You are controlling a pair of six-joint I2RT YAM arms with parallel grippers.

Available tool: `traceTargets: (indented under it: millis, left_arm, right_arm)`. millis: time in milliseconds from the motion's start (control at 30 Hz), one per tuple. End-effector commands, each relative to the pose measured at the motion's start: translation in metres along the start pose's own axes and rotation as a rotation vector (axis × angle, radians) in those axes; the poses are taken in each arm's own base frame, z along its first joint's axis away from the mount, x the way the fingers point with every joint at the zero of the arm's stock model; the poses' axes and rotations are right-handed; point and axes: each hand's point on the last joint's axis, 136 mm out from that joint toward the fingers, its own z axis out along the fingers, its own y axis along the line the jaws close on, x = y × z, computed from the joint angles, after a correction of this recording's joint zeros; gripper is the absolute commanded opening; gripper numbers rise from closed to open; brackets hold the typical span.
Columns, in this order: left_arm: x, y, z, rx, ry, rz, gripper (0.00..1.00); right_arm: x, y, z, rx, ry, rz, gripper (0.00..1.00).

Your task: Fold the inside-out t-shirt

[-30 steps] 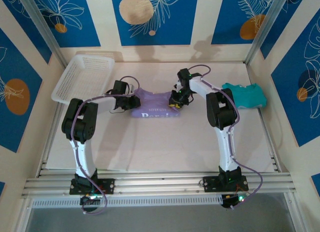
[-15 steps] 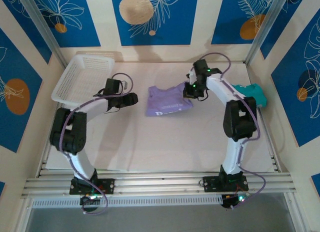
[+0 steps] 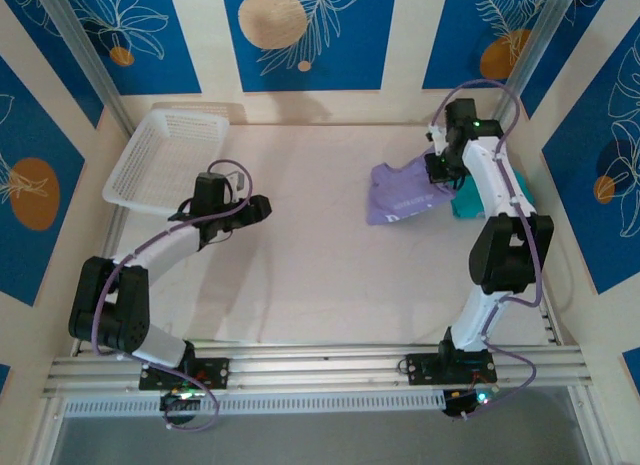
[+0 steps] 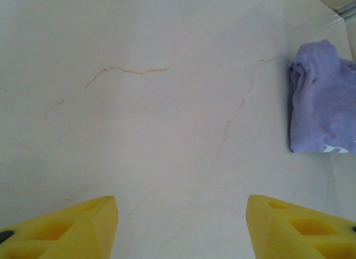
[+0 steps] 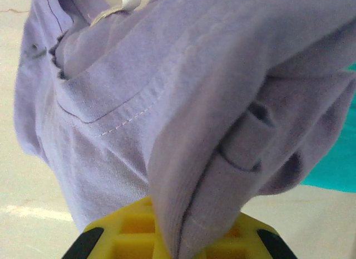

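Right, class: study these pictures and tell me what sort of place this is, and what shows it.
Most likely a robotics lab test cell, not a home: left arm and right arm bolted to a metal rail, blue printed panels walling the table, with a t-shirt and white basket as props.

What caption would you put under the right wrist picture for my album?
Yellow fingers pinch the bunched lavender t-shirt, a teal garment peeking in beside it.

Top camera high at the near side, looking down on the whole table [image 3: 330, 275], left wrist camera low over the table, shirt [image 4: 320, 103] at frame's right, right wrist camera close against the same shirt
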Motion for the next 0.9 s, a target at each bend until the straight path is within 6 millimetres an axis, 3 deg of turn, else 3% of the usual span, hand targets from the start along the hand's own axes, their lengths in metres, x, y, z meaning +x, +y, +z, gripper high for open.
traceTargets:
  millis: [0, 233, 600, 733, 867]
  left_arm:
    - [0.003, -0.008, -0.002, 0.031, 0.015, 0.002, 0.63]
    - [0.01, -0.002, -0.002, -0.008, 0.069, 0.014, 0.63]
    - [0.017, -0.013, 0.006, -0.033, 0.13, 0.041, 0.63]
    - [0.018, -0.02, 0.01, -0.03, 0.143, 0.053, 0.63]
    - [0.019, -0.024, 0.016, -0.024, 0.146, 0.057, 0.62]
  right_arm:
    - [-0.005, -0.019, -0.035, 0.045, -0.044, -0.057, 0.0]
    - [-0.014, -0.046, -0.058, 0.057, -0.112, -0.016, 0.0]
    - [-0.003, -0.103, -0.082, 0.182, -0.141, 0.041, 0.0]
    - [-0.002, -0.134, -0.078, 0.278, -0.134, 0.054, 0.0]
    - [-0.007, -0.168, -0.059, 0.342, -0.133, 0.115, 0.0]
